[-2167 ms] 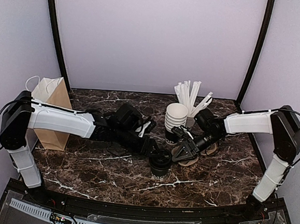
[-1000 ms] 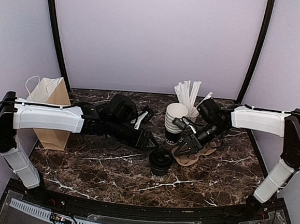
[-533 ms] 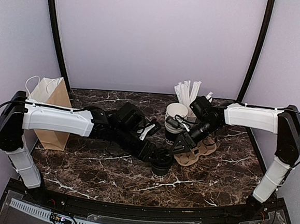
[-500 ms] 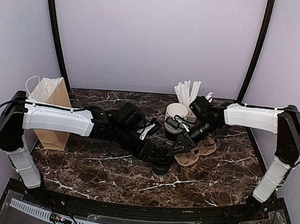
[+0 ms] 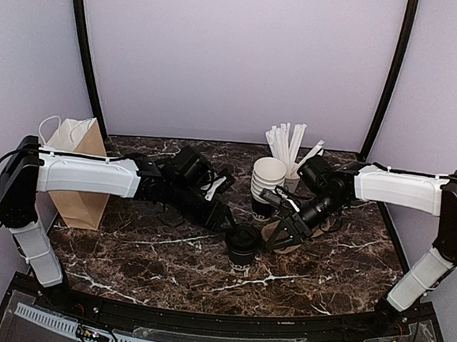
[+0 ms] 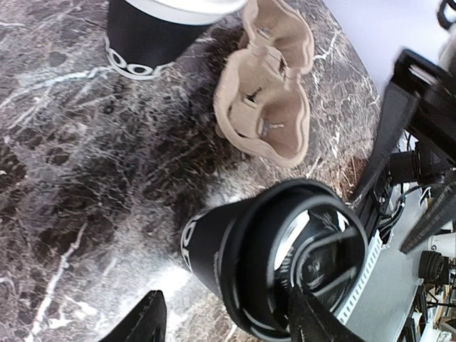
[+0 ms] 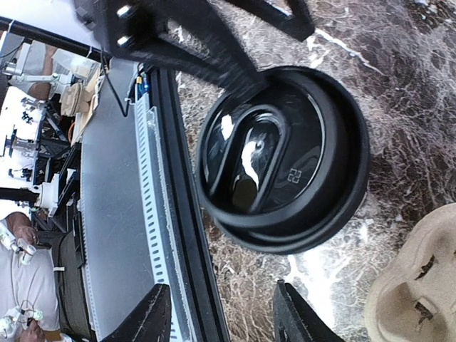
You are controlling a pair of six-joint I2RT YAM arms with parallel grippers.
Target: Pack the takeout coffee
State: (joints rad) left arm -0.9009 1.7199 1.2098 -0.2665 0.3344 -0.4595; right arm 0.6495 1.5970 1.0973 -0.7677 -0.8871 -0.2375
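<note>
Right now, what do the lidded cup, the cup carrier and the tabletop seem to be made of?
Lid: glossy black plastic, judging by sharp highlights and moulded ridges.
Cup under it: matte black, probably paper.
Carrier: tan moulded pulp, dull and rough.
Tabletop: polished brown marble look, white veins; stone or laminate, unclear.

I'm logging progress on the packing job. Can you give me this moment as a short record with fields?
coffee cup: upright on the table, lid on, not yet packed
cup carrier: on the table beside the cup, visible pockets empty
paper bag: standing at the table's left side
left gripper: open, at the cup, not closed on it
right gripper: open, near the cup, holding nothing
cup stack: behind the carrier
</note>
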